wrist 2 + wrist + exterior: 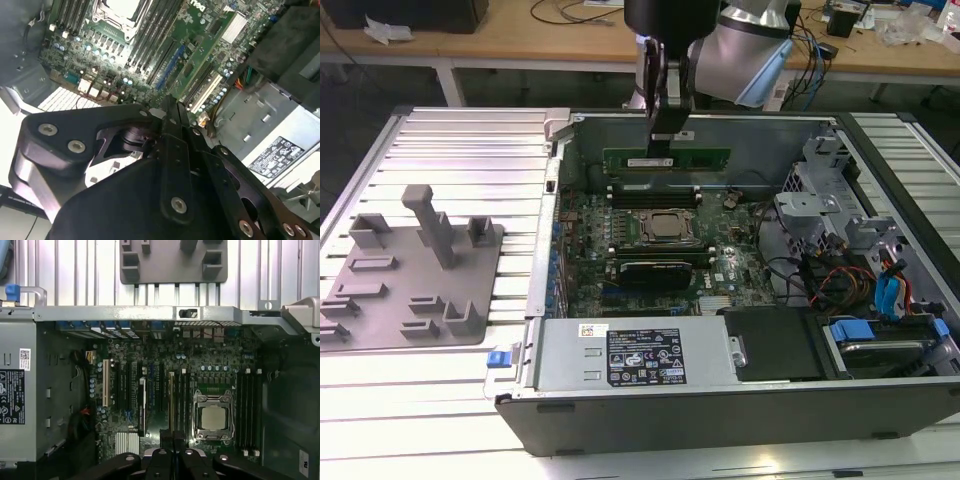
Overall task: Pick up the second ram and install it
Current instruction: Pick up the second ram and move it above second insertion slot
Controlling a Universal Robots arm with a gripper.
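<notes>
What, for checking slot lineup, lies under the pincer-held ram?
Below the second ram in the pincer: black memory slots beside the processor socket. The slots are not covered by the pincer.

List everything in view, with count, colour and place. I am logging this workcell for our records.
second ram: 1, green, held upright above the motherboard near the case's far wall
computer case: 1, dark grey, open, lying on the table
motherboard: 1, green, on the case floor
processor socket: 1, silver, mid-motherboard
card: 1, black, on the motherboard, just on the near side of the socket
power supply: 1, silver with a label, along the case's near wall
fixture tray: 1, grey, on the table at the exterior view's left
table: 1, white, slatted, under everything
gripper: 1, black, shut on the second ram
arm: 1, silver-grey, above the case's far wall
</notes>
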